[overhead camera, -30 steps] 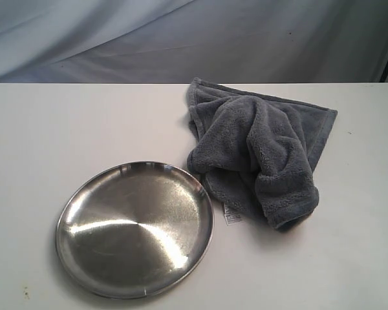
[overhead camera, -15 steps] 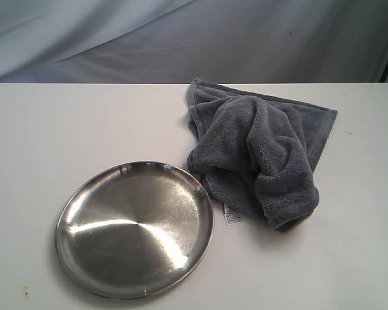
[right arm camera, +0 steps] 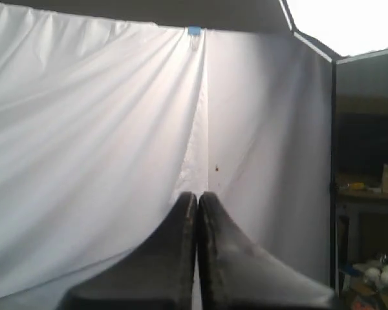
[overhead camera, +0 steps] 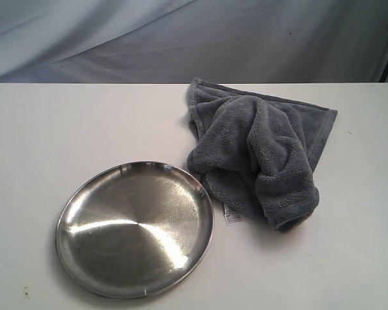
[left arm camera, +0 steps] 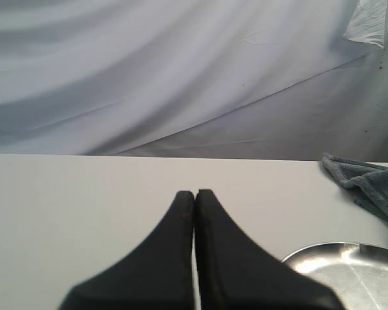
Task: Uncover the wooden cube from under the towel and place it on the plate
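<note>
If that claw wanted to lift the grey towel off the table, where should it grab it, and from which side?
Probably the thick rolled fold at the towel's lower right end in the exterior view, coming down from above. It stands up off the table, so a claw can close across it; the stitched far edge lies flat and gives little to pinch.

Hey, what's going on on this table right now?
Nothing is being handled at the moment. A grey towel lies bunched up on the white table, next to a steel plate with nothing on it. No wooden cube shows; if it is there, the towel hides it. The left hand is shut and empty, looking toward the plate and the towel's edge. The right hand is shut too, pointing at a white curtain.
</note>
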Controlling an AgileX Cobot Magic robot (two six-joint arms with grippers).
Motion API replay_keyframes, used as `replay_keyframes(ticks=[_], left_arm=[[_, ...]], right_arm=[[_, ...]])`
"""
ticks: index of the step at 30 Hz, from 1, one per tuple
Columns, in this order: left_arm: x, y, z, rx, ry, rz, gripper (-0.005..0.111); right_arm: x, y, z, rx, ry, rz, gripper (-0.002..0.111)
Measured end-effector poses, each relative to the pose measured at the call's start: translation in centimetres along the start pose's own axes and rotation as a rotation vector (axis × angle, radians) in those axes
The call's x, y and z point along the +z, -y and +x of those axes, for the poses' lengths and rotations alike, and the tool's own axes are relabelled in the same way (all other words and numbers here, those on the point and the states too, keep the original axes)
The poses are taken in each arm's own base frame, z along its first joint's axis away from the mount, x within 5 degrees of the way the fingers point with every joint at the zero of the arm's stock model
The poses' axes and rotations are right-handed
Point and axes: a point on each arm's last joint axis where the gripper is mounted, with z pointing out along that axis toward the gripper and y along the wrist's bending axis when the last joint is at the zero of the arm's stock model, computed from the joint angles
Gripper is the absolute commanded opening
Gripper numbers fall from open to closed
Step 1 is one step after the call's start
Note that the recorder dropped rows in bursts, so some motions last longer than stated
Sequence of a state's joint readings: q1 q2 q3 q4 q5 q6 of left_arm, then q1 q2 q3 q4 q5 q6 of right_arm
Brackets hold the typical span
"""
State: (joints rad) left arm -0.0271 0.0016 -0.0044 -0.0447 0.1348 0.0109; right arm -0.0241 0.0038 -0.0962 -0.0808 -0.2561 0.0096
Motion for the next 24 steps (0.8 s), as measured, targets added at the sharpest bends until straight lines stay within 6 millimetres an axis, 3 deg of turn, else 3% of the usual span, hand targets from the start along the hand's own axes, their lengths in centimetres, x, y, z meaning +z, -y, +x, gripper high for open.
replay_keyframes(ticks=[5,12,18,24], left_arm=[[0.0,0.0,0.0,0.0,0.0,0.0,0.001],[0.0,0.0,0.0,0.0,0.0,0.0,0.001],[0.0,0.0,0.0,0.0,0.0,0.0,0.001],[0.0,0.0,0.0,0.0,0.0,0.0,0.001]], right_arm=[[0.2,0.2,-3.4,-0.005,0.106,0.006,0.0],[0.2,0.5,-6.6,0.006,0.173,0.012,0.0],[1.0,0.9,-7.4,0.021,-0.19,0.007,0.0],[4.2,0.0,-5.4,0.052,-0.68,-0.143,0.0]])
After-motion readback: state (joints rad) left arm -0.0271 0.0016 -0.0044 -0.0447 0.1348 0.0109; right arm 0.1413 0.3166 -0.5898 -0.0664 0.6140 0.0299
